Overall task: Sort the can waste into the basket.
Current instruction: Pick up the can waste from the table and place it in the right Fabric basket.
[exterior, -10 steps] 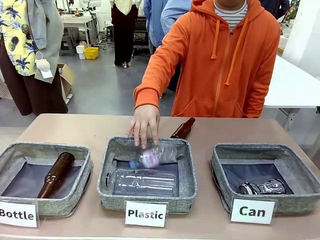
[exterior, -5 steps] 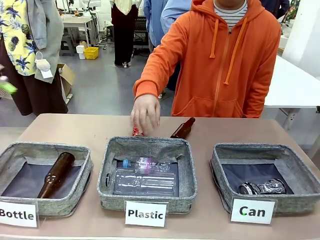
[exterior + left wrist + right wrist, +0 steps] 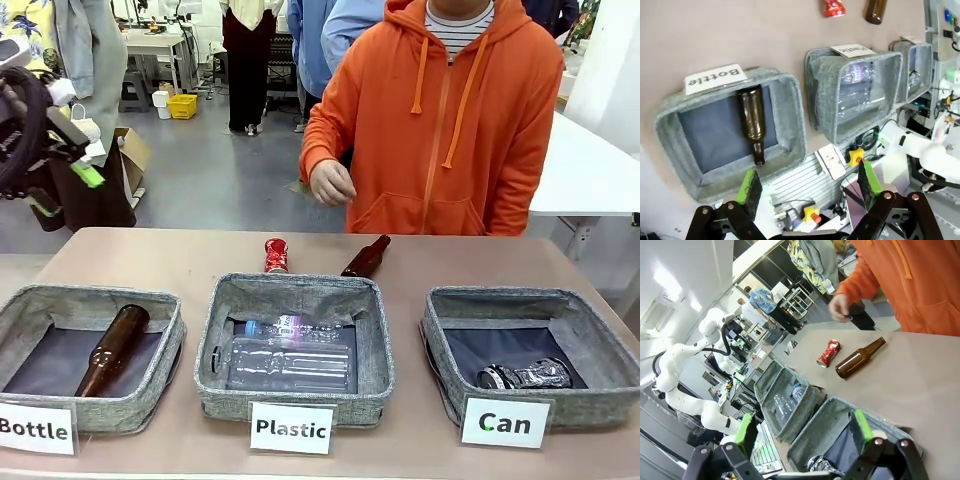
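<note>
The red can (image 3: 276,255) sits on the surface (image 3: 150,262) just behind the Plastic basket (image 3: 376,352), with a brown bottle (image 3: 366,257) lying close on its right. A dark can (image 3: 525,375) already lies in the Can basket (image 3: 600,345). The left gripper (image 3: 809,182) and the right gripper (image 3: 802,430) are both spread wide and hold nothing. To my eye the neat way is to drop straight down over the red can, keep the fingers off the bottle, and carry it clear over the basket's rim before letting go.

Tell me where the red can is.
Front view: the red can sits on the table just behind the Plastic basket, left of the loose brown bottle.
</note>
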